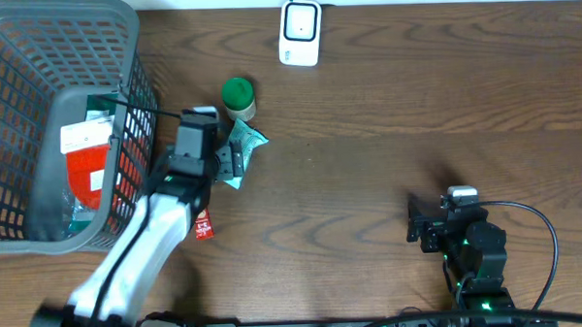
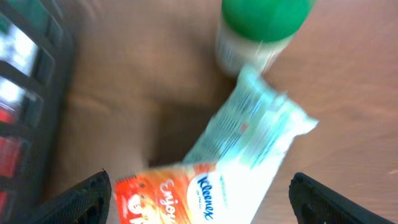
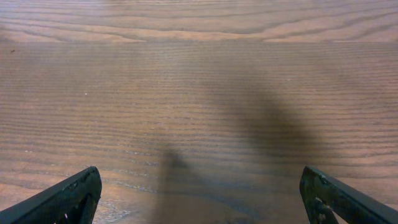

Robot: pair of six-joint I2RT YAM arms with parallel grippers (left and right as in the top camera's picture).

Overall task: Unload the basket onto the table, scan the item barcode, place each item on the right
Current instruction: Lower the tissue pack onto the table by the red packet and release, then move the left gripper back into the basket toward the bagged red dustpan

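My left fingers [image 2: 84,200] are spread wide above a soft tissue pack [image 2: 249,149] lying on the wooden surface [image 2: 348,74]. It has a crinkled teal-and-white wrapper and an orange end panel with blue Kleenex lettering. Its far end sits just beside a green-capped bottle [image 2: 264,25], near the grey mesh basket [image 1: 47,172]. My right fingers [image 3: 68,199] are spread too, over bare wood.
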